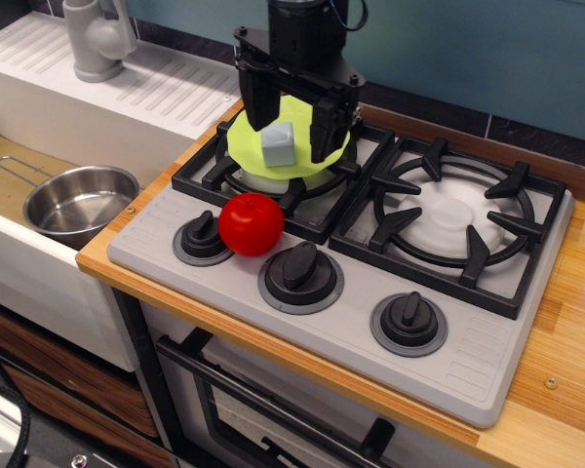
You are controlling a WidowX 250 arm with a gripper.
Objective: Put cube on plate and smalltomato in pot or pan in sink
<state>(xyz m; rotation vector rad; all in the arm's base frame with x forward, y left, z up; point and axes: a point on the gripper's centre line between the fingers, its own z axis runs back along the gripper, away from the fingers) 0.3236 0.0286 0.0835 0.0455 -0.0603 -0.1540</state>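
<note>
The pale grey-blue cube (pixel 279 144) lies on the lime-green plate (pixel 242 146), which sits on the left rear stove burner. My gripper (pixel 291 115) hangs above the plate with its black fingers (pixel 324 128) spread wide on either side of the cube, clear of it. The glossy red small tomato (pixel 252 223) rests on the grey stove panel between two black knobs. The shiny steel pot (pixel 78 202) with its wire handle stands in the sink (pixel 10 171) at the left.
A grey tap (pixel 96 37) stands on the ribbed white drainboard (pixel 166 93). Black grates (pixel 453 219) cover both burners. Three black knobs (pixel 300 268) line the stove front. The wooden counter (pixel 565 322) runs along the right.
</note>
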